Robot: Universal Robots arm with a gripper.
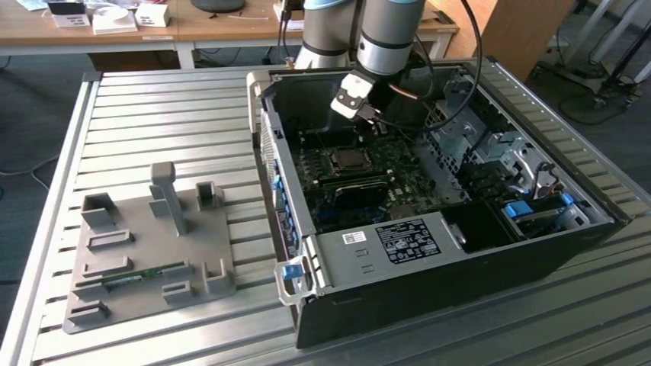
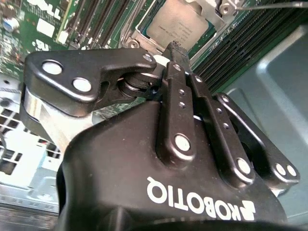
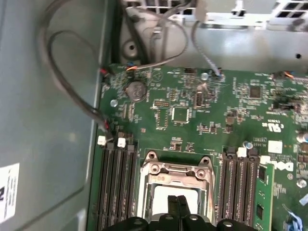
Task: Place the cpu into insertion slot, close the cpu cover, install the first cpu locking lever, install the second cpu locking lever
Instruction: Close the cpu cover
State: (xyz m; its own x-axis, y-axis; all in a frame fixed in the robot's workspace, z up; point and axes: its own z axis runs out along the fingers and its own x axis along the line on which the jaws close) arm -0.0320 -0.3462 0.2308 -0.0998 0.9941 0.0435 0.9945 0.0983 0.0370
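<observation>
Slatted metal table (image 1: 152, 114), with a grey fixture plate (image 1: 133, 290) on the exterior view's left and an open computer case (image 1: 447, 267) on its right. The arm (image 1: 392, 30) reaches down into the case over the green motherboard (image 3: 192, 110). In the first wrist view the gripper (image 3: 177, 204) hangs directly over the insertion slot (image 3: 146, 192), which sits between banks of long black memory slots (image 3: 115, 183). The pincer is narrow, its two black fingers pressed side by side with nothing between them. Whether the tips touch the chip below, I cannot tell. The cpu cover (image 3: 175, 169), a thin silvery frame, appears to lie down around the socket. The cpu (image 3: 161, 192) is seated inside, its pale metal top showing through the window. A thin bright wire, likely a locking lever (image 2: 269, 5), runs just beside the socket corner; latched or free, I cannot tell. Handling, as a judgement: the cpu is light, stiff and flat, with a smooth top that would slip under a pad. Its underside and the socket's pin field are fragile, so any hold belongs on opposite edges, kept level. The cover is light sheet metal, best pressed on its frame, never through the window. The lever looks springy.
</observation>
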